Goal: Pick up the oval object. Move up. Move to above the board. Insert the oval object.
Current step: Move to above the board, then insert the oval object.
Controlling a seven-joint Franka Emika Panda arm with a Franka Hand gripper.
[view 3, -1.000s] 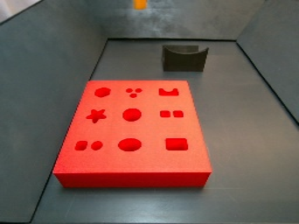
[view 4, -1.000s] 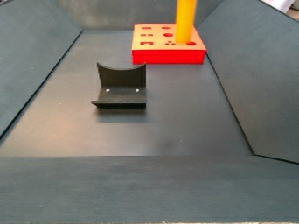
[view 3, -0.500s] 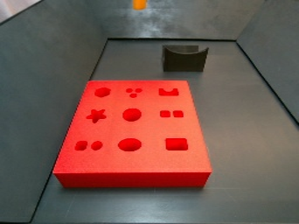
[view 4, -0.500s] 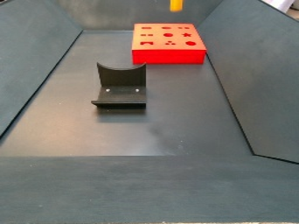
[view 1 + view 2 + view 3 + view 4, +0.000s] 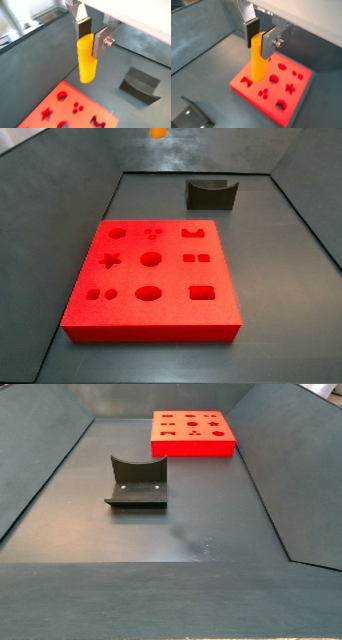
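In both wrist views my gripper (image 5: 91, 35) (image 5: 261, 37) is shut on the top of the oval object (image 5: 85, 62) (image 5: 258, 65), a smooth orange-yellow peg that hangs upright below the fingers. The board, a flat red block with shaped cut-outs, lies far below it on the floor (image 5: 60, 107) (image 5: 281, 100). In a side view only the peg's lower tip (image 5: 159, 132) shows at the top edge, well above the board (image 5: 127, 276). In the other side view the board (image 5: 194, 448) lies at the far end, and the peg and gripper are out of view.
The fixture, a dark L-shaped bracket on a base plate, stands on the grey floor apart from the board (image 5: 210, 193) (image 5: 136, 482) (image 5: 141, 85) (image 5: 191, 115). Sloped grey walls enclose the floor on all sides.
The gripper has risen with the peg in it. The peg stood over the board in a side view one second ago, then only its tip showed, and now it has left that view.
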